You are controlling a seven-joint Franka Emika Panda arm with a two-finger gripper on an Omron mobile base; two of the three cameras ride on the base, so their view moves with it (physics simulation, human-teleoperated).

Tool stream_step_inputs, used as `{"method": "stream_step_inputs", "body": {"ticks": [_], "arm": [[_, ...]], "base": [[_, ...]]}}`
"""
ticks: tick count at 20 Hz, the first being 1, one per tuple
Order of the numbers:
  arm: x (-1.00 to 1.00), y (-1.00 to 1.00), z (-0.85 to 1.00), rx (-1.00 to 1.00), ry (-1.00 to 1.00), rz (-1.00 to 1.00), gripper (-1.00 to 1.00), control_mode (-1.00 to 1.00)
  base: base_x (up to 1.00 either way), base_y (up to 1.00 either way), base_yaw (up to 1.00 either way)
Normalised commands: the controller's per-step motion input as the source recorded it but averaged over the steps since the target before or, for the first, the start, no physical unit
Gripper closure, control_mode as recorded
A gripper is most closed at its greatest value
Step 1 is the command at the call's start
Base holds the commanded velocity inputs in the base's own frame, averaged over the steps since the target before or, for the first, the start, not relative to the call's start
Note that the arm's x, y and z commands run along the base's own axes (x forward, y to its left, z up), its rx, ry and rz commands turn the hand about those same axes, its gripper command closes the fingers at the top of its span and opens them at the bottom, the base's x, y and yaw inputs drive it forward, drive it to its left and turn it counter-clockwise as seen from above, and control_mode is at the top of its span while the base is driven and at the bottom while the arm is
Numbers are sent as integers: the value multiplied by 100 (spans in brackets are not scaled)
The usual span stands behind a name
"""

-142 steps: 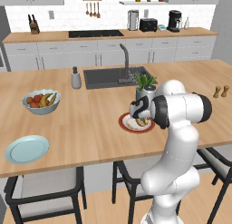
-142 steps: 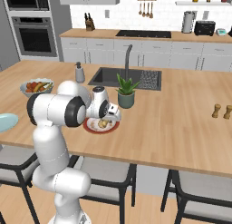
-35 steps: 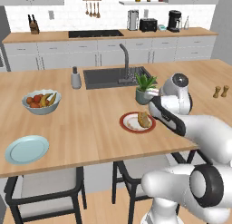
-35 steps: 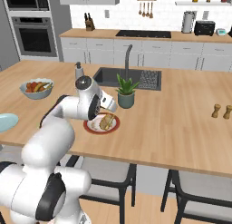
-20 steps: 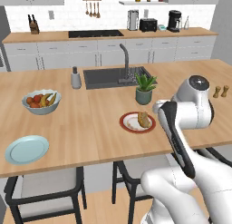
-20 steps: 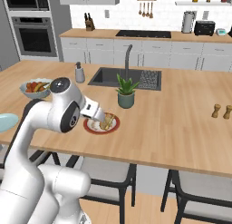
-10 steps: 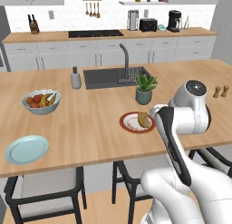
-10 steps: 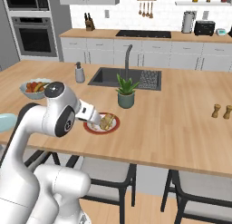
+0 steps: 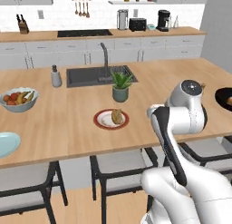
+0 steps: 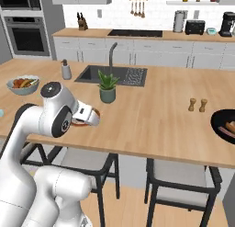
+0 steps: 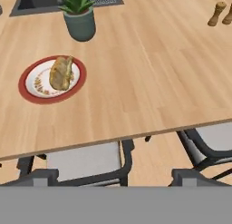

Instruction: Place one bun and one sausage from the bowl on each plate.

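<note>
At the left edge of the left base view the blue plate (image 9: pixel 7 143) lies bare. At centre, the red-rimmed plate (image 9: pixel 100 123) carries one bun (image 9: pixel 117 115) and no sausage. The gripper (image 10: pixel 93 117) stands open, holding nothing. The black bowl (image 10: pixel 226 124) sits at far right, well apart; reaching across risks clipping the salt and pepper shakers.

The black bowl (image 9: pixel 225 99) and blue plate (image 9: pixel 5 144) are cut by frame edges.
</note>
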Motion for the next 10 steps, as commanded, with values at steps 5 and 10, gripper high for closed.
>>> {"method": "stream_step_inputs", "body": {"ticks": [5,10], "arm": [[0,0,0,0,0,0,-100,100],[0,0,0,0,0,0,-100,100]], "base": [[-14,-100,-2],[4,-100,0]]}}
